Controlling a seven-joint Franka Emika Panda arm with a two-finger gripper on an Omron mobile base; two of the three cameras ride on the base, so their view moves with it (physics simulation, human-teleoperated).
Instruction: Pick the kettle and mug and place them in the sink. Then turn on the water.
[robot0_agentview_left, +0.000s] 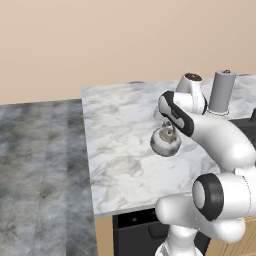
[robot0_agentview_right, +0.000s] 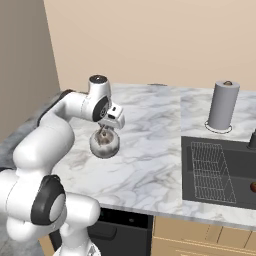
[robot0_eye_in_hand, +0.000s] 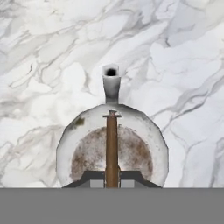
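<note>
Left base view: kettle (robot0_agentview_left: 165, 141) sits out on the white marble worktop (robot0_agentview_left: 120, 135), well apart from the paper-towel roll (robot0_agentview_left: 221, 91) and nearer the camera than it. The arm reaches from the lower right, and the claw (robot0_agentview_left: 170, 131) comes down on top of the kettle, right at its handle. Fingers mostly hidden by the wrist here. A dark corner of the sink (robot0_agentview_left: 245, 125) shows just in front of the paper-towel roll. A grey tiled floor (robot0_agentview_left: 40, 175) lies beyond the worktop's edge on the side away from the roll.

Right base view: kettle (robot0_agentview_right: 104, 143) is on the worktop (robot0_agentview_right: 150, 145), well apart from the sink (robot0_agentview_right: 220, 170), on the side away from the paper-towel roll (robot0_agentview_right: 221, 106). Whether its base touches the marble or hangs just above it is not clear. Claw (robot0_agentview_right: 103, 133) points straight down onto the kettle top, jaws narrow, pinched on the thin handle. The sink holds a wire rack (robot0_agentview_right: 212, 171); the paper-towel roll stands upright just behind the sink.

Hand view: looking straight down on the kettle (robot0_eye_in_hand: 112, 146), spout (robot0_eye_in_hand: 111, 83) pointing away toward the top of the view. The brown handle (robot0_eye_in_hand: 112, 148) runs down the middle of the lid into the claw (robot0_eye_in_hand: 112, 181); the two dark fingertips (robot0_eye_in_hand: 94, 177) sit tight on either side of it. Marble worktop (robot0_eye_in_hand: 52, 57) all around the kettle.
</note>
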